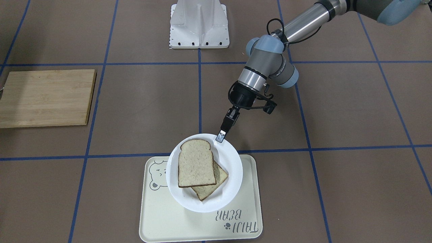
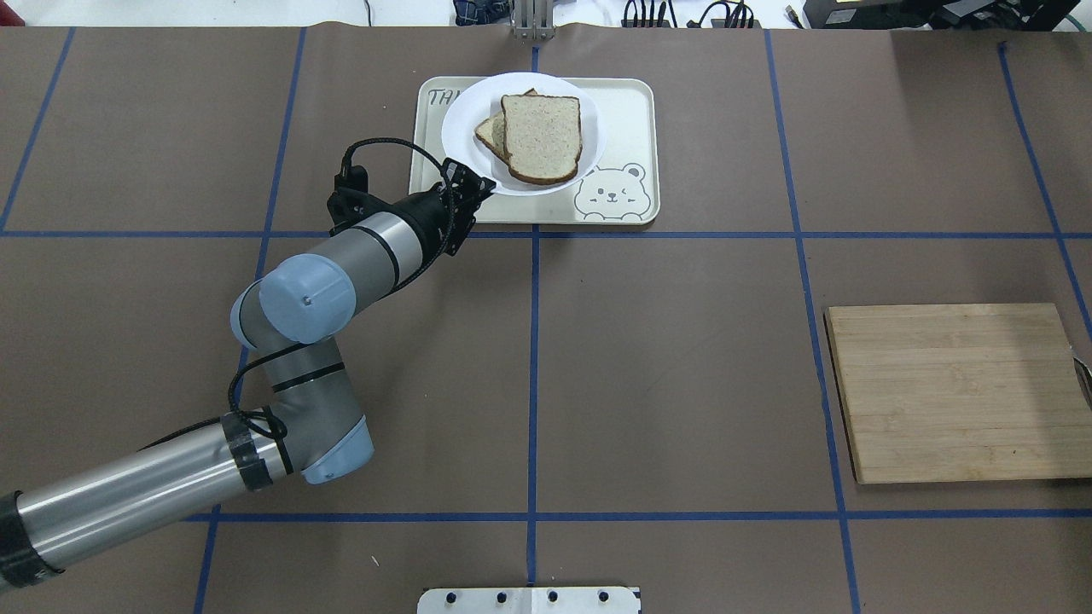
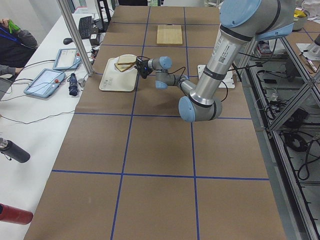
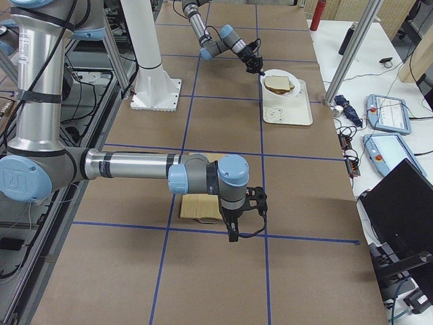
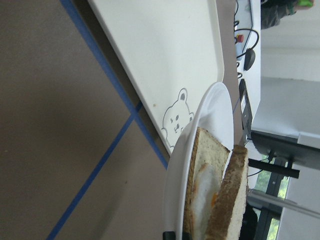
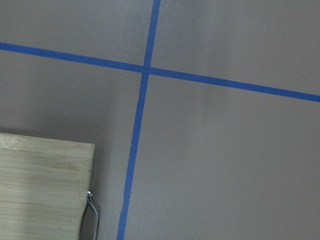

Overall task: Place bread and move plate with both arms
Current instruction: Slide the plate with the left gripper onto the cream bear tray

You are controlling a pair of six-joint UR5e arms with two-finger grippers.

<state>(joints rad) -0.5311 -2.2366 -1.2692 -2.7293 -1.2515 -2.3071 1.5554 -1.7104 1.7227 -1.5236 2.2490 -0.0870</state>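
Cream bear tray lies under the white plate, which carries the bread stacked on an egg-topped slice. Left gripper clamps the plate's rim; right gripper, by the cutting board, open and empty. Risk: one-sided hold tilts the plate, sliding slices off.

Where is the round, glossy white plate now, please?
Overhead view: the plate is over the cream rectangular tray at the table's far middle, its near rim in the left gripper.
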